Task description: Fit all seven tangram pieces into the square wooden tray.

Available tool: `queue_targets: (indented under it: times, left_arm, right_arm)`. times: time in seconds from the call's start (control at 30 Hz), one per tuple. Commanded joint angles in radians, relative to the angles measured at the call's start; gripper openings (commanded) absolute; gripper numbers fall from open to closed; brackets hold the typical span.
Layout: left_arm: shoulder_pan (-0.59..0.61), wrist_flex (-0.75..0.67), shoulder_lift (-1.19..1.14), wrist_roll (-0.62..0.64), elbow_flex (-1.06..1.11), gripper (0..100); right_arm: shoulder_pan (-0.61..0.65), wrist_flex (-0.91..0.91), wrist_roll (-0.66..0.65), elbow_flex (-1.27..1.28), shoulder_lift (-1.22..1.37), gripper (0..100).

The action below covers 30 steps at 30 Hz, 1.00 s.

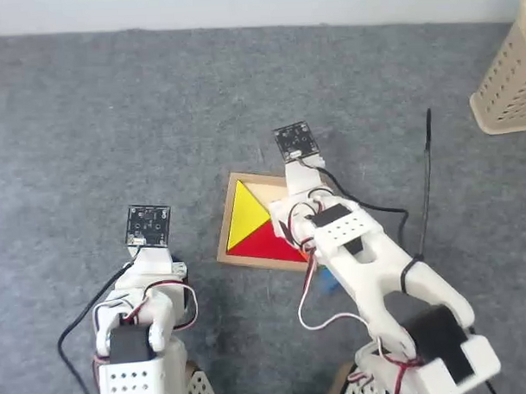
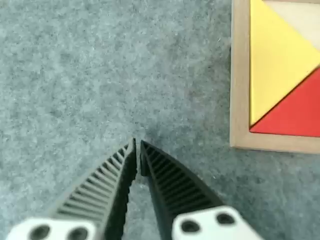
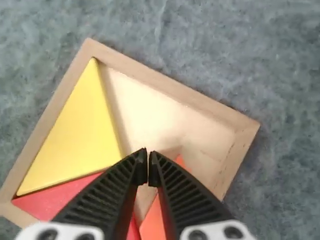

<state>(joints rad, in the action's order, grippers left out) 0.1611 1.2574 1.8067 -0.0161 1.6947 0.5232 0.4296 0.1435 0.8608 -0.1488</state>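
The white plastic left arm [image 1: 140, 378] and right arm [image 1: 378, 262] are fitted with black servos [image 1: 130, 344], red, white and black cables [image 1: 374, 208], and black square wrist boards [image 1: 148, 225]. Black ribbed fingers [image 2: 107, 187] are set in white screw-holed mounts [image 2: 202, 225].

Over grey felt [image 2: 100, 75] beside the tray [image 2: 240, 75], the left gripper [image 2: 138, 145] hangs, fingers [image 2: 170, 185] together.

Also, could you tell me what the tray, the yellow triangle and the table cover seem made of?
Tray: pale bare-looking wood, faint grain along its rim.
Yellow triangle: smooth matte paint, probably over wood.
Table cover: grey felt-like fabric, fuzzy and mottled.
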Motion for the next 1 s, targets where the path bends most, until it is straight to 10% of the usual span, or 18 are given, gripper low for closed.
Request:
queue_targets:
  times: [0.0, 0.97]
  left_arm:
    - [-0.005, 0.006, 0.018, -0.003, -0.01, 2]
    - [-0.005, 0.006, 0.018, -0.003, -0.01, 2]
  right_arm:
    - [-0.016, -0.015, -0.017, -0.055, -0.013, 0.7]
    - [-0.015, 0.096, -0.072, -0.029, -0.008, 0.7]
